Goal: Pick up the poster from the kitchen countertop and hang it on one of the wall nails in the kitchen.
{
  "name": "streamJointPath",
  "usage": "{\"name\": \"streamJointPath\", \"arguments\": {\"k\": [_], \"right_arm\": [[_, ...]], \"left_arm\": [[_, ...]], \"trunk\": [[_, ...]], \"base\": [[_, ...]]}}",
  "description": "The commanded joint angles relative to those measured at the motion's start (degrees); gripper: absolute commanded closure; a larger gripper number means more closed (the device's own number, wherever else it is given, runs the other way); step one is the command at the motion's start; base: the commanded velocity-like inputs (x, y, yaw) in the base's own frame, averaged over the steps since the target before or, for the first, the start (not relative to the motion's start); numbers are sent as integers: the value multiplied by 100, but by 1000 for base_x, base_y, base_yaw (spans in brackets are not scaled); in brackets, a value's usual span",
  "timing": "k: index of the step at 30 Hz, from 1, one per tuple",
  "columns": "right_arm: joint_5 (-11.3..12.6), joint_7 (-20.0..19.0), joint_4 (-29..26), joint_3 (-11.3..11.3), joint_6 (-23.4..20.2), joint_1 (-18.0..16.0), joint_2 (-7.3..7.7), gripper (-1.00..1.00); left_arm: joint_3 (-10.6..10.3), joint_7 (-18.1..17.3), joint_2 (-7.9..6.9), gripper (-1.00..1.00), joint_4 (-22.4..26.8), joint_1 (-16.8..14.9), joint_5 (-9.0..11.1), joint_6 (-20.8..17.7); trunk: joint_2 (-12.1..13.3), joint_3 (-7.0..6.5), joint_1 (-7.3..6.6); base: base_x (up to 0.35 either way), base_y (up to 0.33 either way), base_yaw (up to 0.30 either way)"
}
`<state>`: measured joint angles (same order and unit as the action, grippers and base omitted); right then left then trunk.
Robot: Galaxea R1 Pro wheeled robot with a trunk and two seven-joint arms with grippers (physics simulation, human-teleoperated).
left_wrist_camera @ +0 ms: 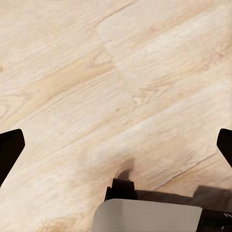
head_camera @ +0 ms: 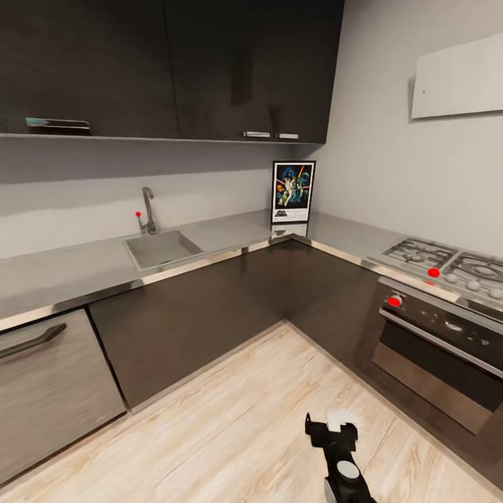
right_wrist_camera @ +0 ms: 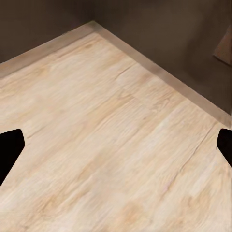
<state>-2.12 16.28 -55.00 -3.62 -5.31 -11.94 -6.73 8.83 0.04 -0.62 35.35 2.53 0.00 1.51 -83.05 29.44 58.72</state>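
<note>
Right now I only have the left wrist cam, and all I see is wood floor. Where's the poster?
Observer: In the head view, the poster stands upright in the inner corner of the kitchen countertop, at the wall.
Operator: Anything crowding it?
Observer: No. The sink sits well off to its left and the gas hob well off to its right.
Operator: Right hand state?
Observer: The right hand is open and empty, over bare floor near the cabinet fronts.
</note>
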Motion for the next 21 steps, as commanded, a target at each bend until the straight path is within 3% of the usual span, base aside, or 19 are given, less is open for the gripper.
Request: {"name": "streamJointPath", "arguments": {"k": [1,4,5,9,10,11,13,14,16,17,21], "right_arm": [[-11,173,-189,-123,-298,-154,-11,-100],[8,458,-370,-262,-687,-482,-31,-100],[25,762,-465,-392,-1061,-895,-96,-100],[38,1083,-524,-525,-1445,-1432,-217,-100],[102,1284,-544,-614,-1655,-1821,-304,-100],[151,1354,-548,-654,-1717,-1947,-325,-100],[417,1586,-556,-795,-1869,-2305,-326,-100],[732,1824,-559,-924,-1943,-2526,-326,-100],[1035,2070,-561,-1051,-1992,-2698,-326,-100],[1340,2370,-563,-1209,-2023,-2838,-326,-100],[1850,3102,-564,-1590,-2049,-3028,-326,-100]], "left_arm": [[4,2,1,-100,7,2,0,7],[71,0,-1,-100,7,2,0,-1],[312,-13,-18,-100,10,2,6,-11],[746,-31,-35,-100,14,2,11,-26],[1027,-39,-43,-100,4,2,7,-27],[1097,-41,-45,-100,1,2,6,-27],[1233,-43,-47,-100,-8,2,3,-28],[1284,-43,-44,-100,-12,2,2,-28],[1319,-46,-42,-100,-15,2,1,-28],[1342,-48,-42,-100,-16,2,1,-28],[1372,-48,-59,-100,-21,2,0,-28]], "trunk": [[-3,5,1],[-3,5,1],[-3,5,1],[-3,5,1],[-3,5,1],[-3,5,1],[-3,5,1],[-3,5,1],[-3,5,1],[-3,5,1],[-3,7,1]], "base": [[35,-5,0],[23,-3,0],[9,-1,0],[5,-1,0],[2,0,0],[2,0,0],[0,0,0],[0,0,0],[0,0,0],[0,0,22],[0,0,113]]}}
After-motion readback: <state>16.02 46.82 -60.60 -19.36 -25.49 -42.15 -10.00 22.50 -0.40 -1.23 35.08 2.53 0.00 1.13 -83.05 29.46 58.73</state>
